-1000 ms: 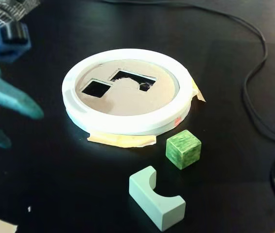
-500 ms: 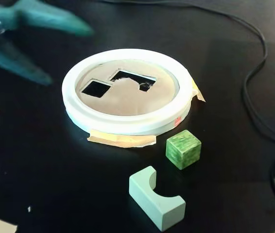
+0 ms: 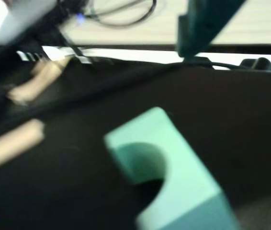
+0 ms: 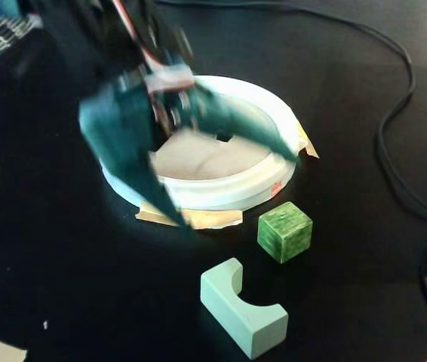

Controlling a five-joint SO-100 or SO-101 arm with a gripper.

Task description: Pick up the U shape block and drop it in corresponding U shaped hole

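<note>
I'm on the approach: gripper (image 4: 236, 192) spread wide, empty, the U shape block (image 4: 242, 308) just below-ahead; next I descend and straddle it

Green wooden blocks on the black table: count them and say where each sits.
2. The pale mint-green notched U shape block lies nearest the fixed camera; the darker green streaked cube stands just in front of the white-rimmed disc. The gripper may hide others.

A black table (image 4: 62, 286) carried everything. The white-rimmed disc (image 4: 266, 177) sat near its centre, taped down. The green cube (image 4: 284, 231) lay at the disc's five o'clock, the U shape block (image 4: 242, 308) at six, cables (image 4: 394, 128) at three.
</note>
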